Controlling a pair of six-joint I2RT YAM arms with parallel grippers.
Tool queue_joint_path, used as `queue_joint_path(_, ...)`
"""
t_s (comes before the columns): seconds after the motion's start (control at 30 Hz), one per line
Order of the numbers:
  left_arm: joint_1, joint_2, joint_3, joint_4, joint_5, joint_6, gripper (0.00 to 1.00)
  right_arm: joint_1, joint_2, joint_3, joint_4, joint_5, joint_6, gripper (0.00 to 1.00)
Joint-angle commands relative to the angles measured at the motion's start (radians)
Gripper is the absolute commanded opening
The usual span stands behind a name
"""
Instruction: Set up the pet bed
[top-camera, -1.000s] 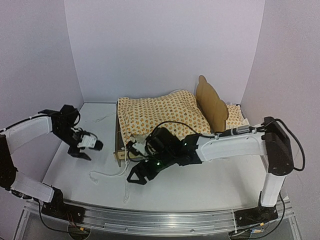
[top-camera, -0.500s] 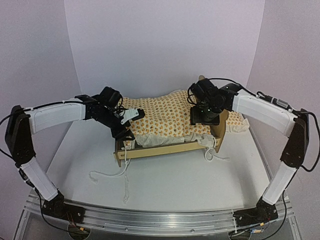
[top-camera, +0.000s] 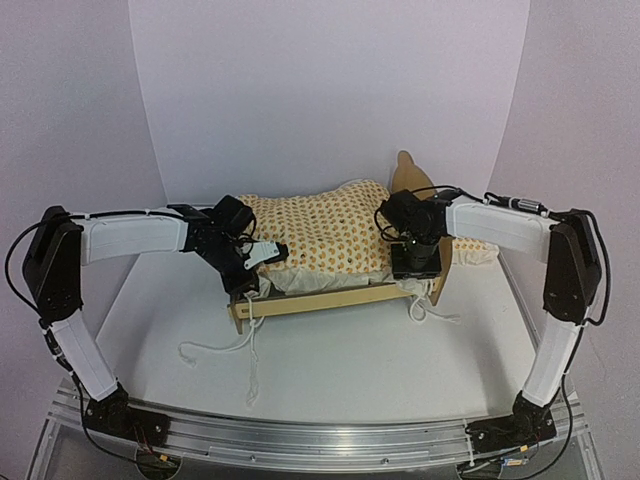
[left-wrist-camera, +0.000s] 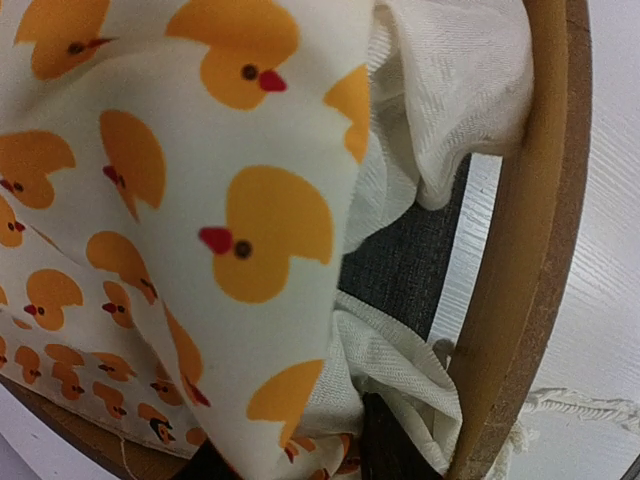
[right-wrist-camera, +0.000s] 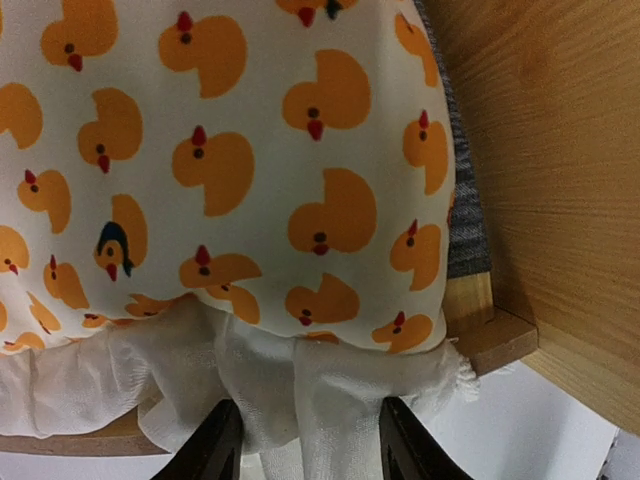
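The right hand (right-wrist-camera: 310, 445) is straddling the white ruffle (right-wrist-camera: 250, 380) at the headboard-end corner of the duck-print mattress cushion (top-camera: 320, 225), its fingers set fairly narrow with cloth bunched between them, though whether they are really pinching cannot be told. The left hand (top-camera: 258, 262) is reaching into the footboard-end corner with its fingers mostly hidden, so its state cannot be told either; both are probably placed to tuck the cushion inside the rails. The pet bed (top-camera: 320, 298) is sitting mid-surface (top-camera: 350, 380), showing pale plywood, a scalloped headboard (top-camera: 408, 175) and a strip of dark grey base (left-wrist-camera: 395, 270).
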Motion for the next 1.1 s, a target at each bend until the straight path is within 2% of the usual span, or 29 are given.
queue_joint_path(0.0,0.002,-0.022,0.019,-0.03,-0.037,0.028,0.01,-0.025,0.023,-0.027,-0.005,-0.034,-0.005,0.17)
queue_joint_path(0.07,0.007,-0.052,0.045,-0.043,-0.037,0.053,0.0,-0.034,0.004,-0.028,-0.007,-0.019,-0.005,0.03)
queue_joint_path(0.1,0.012,-0.064,0.057,-0.058,-0.037,0.064,0.0,-0.037,-0.008,-0.028,-0.007,-0.009,-0.008,0.0)
queue_joint_path(0.2,0.051,-0.105,0.135,-0.14,-0.003,0.106,0.0,-0.055,-0.048,-0.027,-0.007,-0.002,-0.023,0.0)
queue_joint_path(0.3,0.097,-0.14,0.208,-0.266,0.104,0.158,0.0,-0.065,-0.095,-0.019,-0.009,0.005,-0.038,0.0)
queue_joint_path(0.43,0.129,-0.217,0.187,-0.377,0.206,0.256,0.0,-0.083,-0.162,-0.023,-0.012,0.012,-0.043,0.0)
queue_joint_path(0.73,0.183,-0.239,0.154,-0.458,0.381,0.41,0.0,-0.134,-0.2,-0.038,-0.014,-0.009,-0.073,0.0)
queue_joint_path(0.8,0.183,-0.228,0.105,-0.436,0.361,0.446,0.0,-0.134,-0.18,-0.048,-0.014,-0.056,-0.084,0.0)
queue_joint_path(0.87,0.179,-0.207,0.036,-0.36,0.283,0.456,0.0,-0.132,-0.152,-0.071,-0.008,-0.092,-0.08,0.0)
queue_joint_path(0.93,0.174,-0.179,-0.027,-0.28,0.202,0.465,0.05,-0.132,-0.124,-0.081,0.005,-0.112,-0.078,0.0)
queue_joint_path(0.97,0.173,-0.169,-0.043,-0.245,0.175,0.465,0.13,-0.132,-0.114,-0.079,0.009,-0.117,-0.076,0.02)
queue_joint_path(1.07,0.171,-0.153,-0.05,-0.17,0.123,0.457,0.38,-0.119,-0.098,-0.046,0.011,-0.127,-0.081,0.19)
